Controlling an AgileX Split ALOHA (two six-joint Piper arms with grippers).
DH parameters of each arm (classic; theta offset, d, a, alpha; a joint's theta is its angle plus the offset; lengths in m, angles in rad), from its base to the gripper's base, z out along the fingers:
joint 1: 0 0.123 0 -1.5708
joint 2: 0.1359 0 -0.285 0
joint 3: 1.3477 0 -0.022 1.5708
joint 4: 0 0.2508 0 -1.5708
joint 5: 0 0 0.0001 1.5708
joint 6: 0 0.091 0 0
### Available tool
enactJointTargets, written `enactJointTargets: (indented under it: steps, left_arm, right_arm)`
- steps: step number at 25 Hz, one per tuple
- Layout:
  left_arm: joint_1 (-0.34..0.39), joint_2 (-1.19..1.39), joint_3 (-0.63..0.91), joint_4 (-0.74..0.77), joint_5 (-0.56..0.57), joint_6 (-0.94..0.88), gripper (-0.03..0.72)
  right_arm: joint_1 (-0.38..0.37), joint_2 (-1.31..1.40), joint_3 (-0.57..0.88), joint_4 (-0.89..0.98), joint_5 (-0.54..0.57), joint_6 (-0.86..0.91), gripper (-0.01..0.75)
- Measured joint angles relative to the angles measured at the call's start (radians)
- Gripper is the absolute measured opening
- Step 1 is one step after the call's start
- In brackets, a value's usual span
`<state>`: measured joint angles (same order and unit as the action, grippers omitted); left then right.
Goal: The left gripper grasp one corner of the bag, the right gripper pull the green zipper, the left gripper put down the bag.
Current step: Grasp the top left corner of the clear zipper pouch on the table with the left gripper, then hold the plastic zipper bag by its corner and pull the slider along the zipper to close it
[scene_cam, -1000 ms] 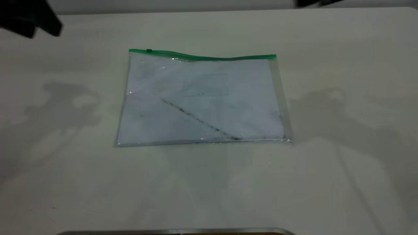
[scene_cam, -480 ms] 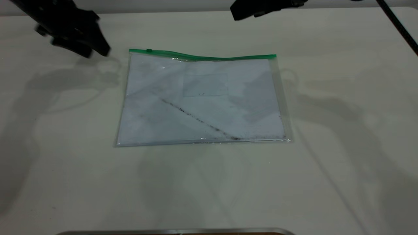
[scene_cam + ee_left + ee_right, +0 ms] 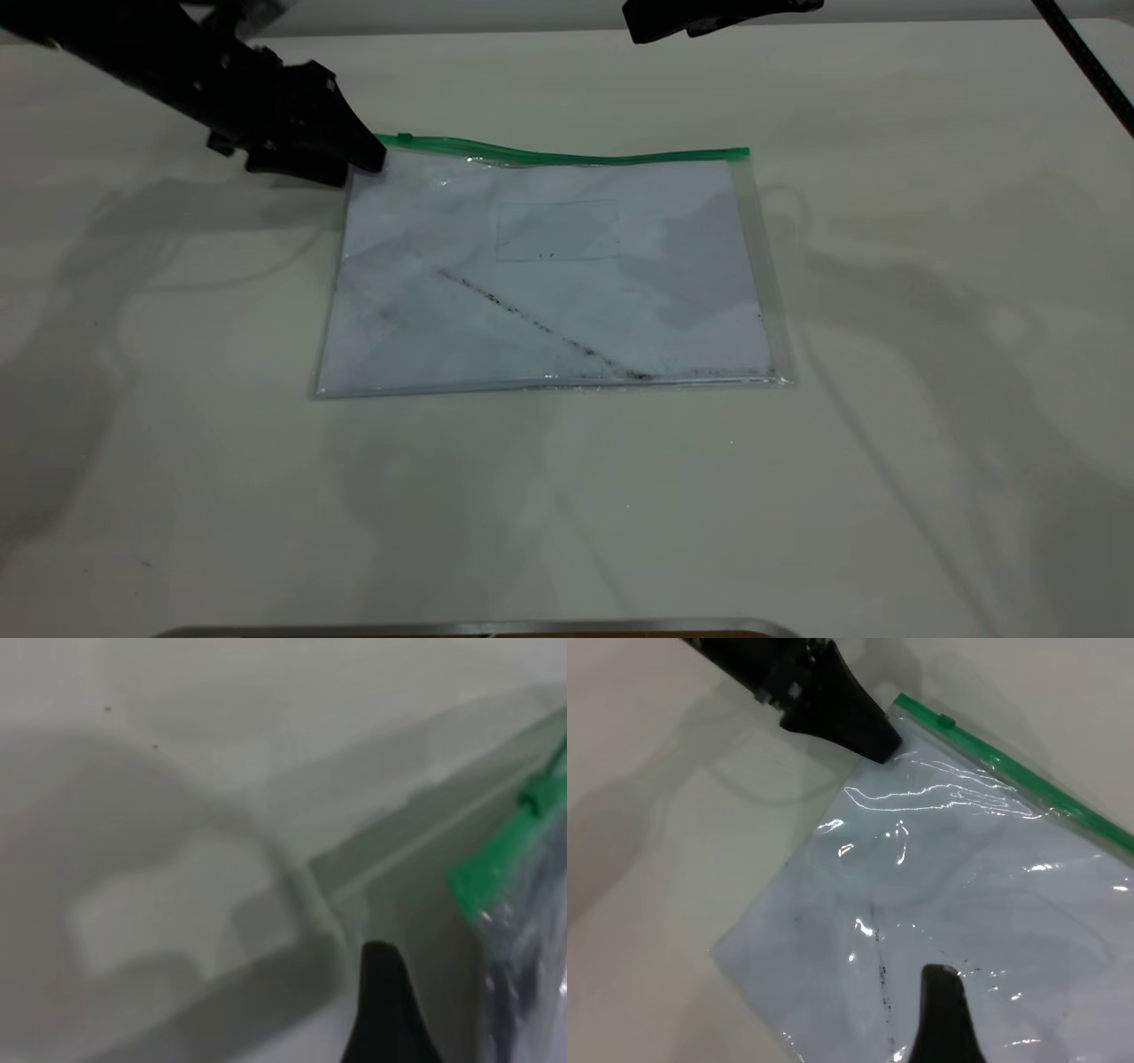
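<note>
1. The left pincer (image 3: 359,159) is seen at the far-left corner of the bag (image 3: 549,275), its tips at the end of the green zipper (image 3: 567,157). Whether the corner lies between the jaws or only beneath them cannot be told; in the left wrist view one black jaw tip is seen just beside the zipper end (image 3: 496,868), and the second jaw is out of frame. Spread or pressed together: spread.
2. The bag is recorded flat on the desk (image 3: 886,496), near its middle, zipper edge on the far side. No corner appears lifted. White sheets with a dark diagonal smudge show through the clear plastic.
3. The slider tab (image 3: 405,137) is found near the left end of the green zipper, just beside the left pincer. The strip is not judged to be pulled yet.
4. The right pincer (image 3: 633,31) is held above the far edge of the desk, well apart from the slider. Its jaw state cannot be told.
5. Progress, as judged: step one (corner grasp) is at the point of contact and not confirmed. Zipper pull and put-down are left.
</note>
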<state>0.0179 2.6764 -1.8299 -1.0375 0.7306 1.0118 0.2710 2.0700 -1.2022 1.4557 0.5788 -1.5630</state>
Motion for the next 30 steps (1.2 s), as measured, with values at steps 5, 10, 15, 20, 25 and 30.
enactJointTargets:
  steps: [5,10,15,20,25,30]
  left_arm:
    - [-0.013,0.038,-0.002,-0.115,0.024,0.092,0.558]
    - [-0.034,0.048,-0.002,-0.136,0.035,0.149,0.495]
    - [-0.037,0.038,-0.002,-0.135,0.017,0.227,0.221]
    - [-0.040,0.013,-0.002,-0.138,0.078,0.320,0.052]
    - [-0.039,0.010,-0.002,-0.138,0.159,0.492,0.053]
    - [-0.052,0.010,-0.002,-0.128,0.269,0.690,0.053]
  right_arm:
    - [0.000,0.000,0.000,0.000,0.000,0.019,0.576]
    - [0.000,0.000,0.000,0.000,0.000,0.027,0.576]
    - [0.000,0.015,-0.036,-0.047,0.025,0.061,0.571]
    - [0.000,0.153,-0.235,-0.154,0.091,0.096,0.562]
    - [0.000,0.327,-0.495,-0.271,0.304,0.187,0.561]
    - [0.000,0.480,-0.733,-0.301,0.492,0.246,0.560]
